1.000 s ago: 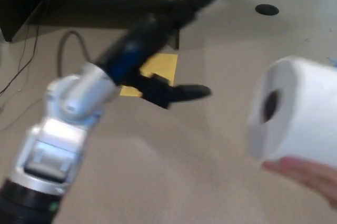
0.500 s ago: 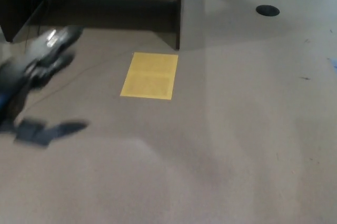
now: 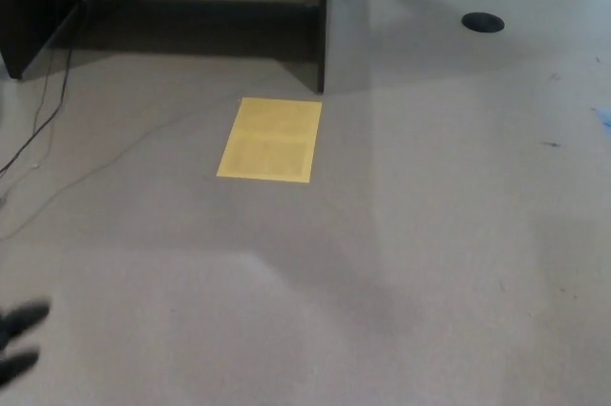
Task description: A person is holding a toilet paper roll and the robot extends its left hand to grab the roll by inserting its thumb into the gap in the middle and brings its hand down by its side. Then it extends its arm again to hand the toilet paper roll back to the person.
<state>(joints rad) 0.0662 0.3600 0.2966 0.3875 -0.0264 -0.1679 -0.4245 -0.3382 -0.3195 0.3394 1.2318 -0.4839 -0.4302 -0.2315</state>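
left hand | lower-left edge | fingers apart, empty | yellow sheet well apart

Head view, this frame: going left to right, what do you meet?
Left hand at the bottom-left edge → thin cable on the floor → yellow sheet → dark panel edge → black round disc.

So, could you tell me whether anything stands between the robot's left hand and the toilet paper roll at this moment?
That cannot be judged: neither the roll nor the person is in view. Only the black fingertips of the left hand show at the lower left edge, over bare grey floor. The flat yellow sheet lies further off.
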